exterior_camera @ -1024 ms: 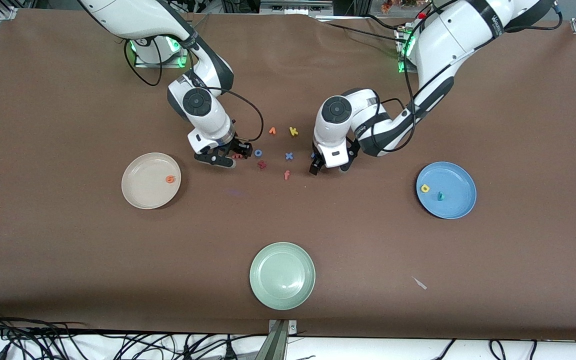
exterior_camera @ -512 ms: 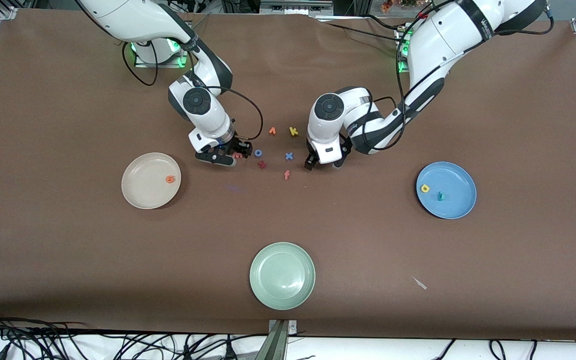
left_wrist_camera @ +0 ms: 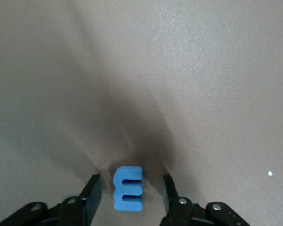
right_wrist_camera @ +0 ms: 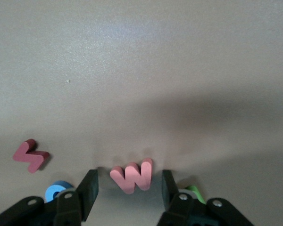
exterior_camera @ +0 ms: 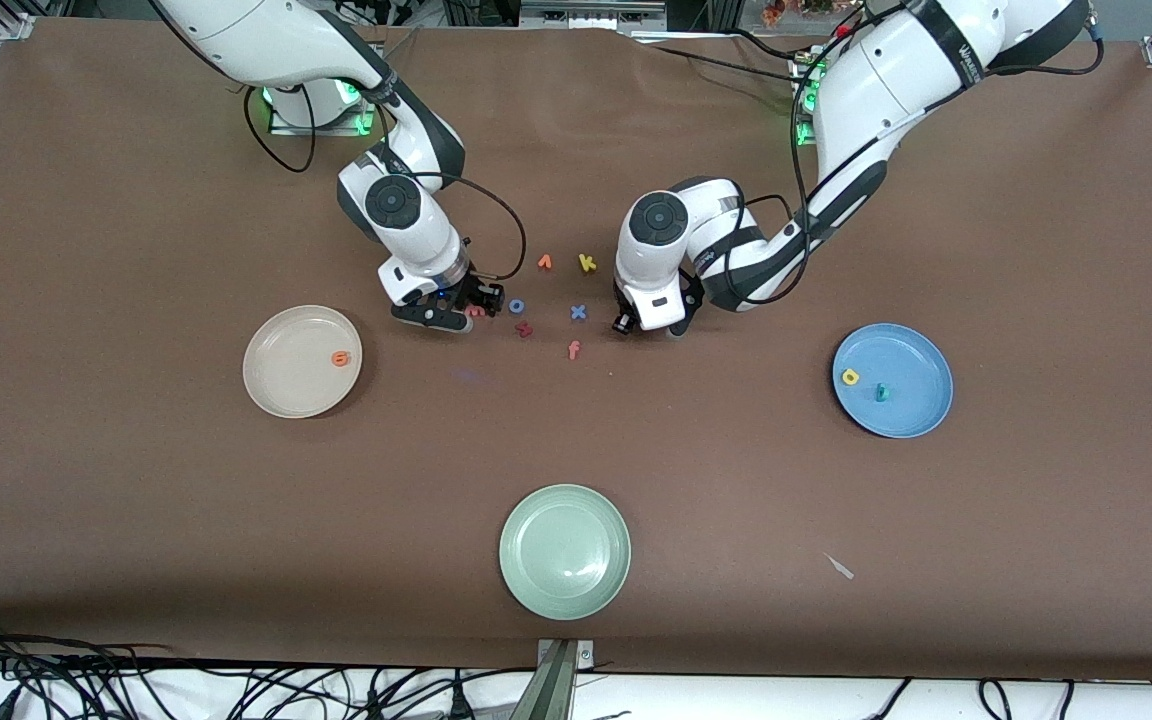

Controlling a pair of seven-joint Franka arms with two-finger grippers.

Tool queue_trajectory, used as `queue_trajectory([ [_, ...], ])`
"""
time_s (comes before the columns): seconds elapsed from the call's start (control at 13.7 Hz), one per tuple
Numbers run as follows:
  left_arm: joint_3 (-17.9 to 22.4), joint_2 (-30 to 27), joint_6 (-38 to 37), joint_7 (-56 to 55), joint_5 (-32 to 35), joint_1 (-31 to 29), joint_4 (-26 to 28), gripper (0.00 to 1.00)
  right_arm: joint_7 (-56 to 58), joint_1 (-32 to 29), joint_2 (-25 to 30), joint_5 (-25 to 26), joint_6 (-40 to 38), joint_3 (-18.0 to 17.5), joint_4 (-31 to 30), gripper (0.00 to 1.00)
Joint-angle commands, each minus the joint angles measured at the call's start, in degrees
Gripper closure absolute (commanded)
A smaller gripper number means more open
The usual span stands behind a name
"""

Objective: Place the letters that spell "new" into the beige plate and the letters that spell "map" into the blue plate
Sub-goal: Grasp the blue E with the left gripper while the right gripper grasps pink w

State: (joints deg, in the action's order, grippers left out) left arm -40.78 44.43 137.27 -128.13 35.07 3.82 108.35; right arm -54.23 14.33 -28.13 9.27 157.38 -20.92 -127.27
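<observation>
- A brown table (exterior_camera: 136, 520) carries three plates and a cluster of foam letters.
- The beige plate (exterior_camera: 286, 385) lies toward the right arm's end, the blue plate (exterior_camera: 911, 405) toward the left arm's end.
- A green plate (exterior_camera: 564, 551) sits nearest the front camera.
- Mid-table lie a yellow k (exterior_camera: 587, 263), orange arrow letter (exterior_camera: 544, 262), blue x (exterior_camera: 578, 312), blue o (exterior_camera: 516, 305), dark red letter (exterior_camera: 524, 328), orange f (exterior_camera: 573, 349), pink w (right_wrist_camera: 132, 175) and blue m (left_wrist_camera: 128, 188).
</observation>
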Motion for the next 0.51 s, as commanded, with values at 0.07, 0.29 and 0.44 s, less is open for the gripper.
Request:
queue_trajectory([
  [0.07, 0.97, 0.92, -0.16, -1.86, 1.93, 1.1, -1.03, 0.76, -1.32, -0.01, -0.17, 1.28, 1.62, 0.09, -0.96, 0.44],
  [0.29, 1.14, 0.84, -0.77, -1.6, 1.93, 1.54, -1.03, 1.0, -1.23, -0.01, -0.17, 2.24, 1.62, 0.27, -0.96, 0.65],
  [0.44, 0.97, -0.47, -2.78, 0.41, 2.02, 1.02, -1.64, 1.0, -0.53, -0.01, -0.08, 2.33, 1.36, 0.53, -0.87, 0.8],
])
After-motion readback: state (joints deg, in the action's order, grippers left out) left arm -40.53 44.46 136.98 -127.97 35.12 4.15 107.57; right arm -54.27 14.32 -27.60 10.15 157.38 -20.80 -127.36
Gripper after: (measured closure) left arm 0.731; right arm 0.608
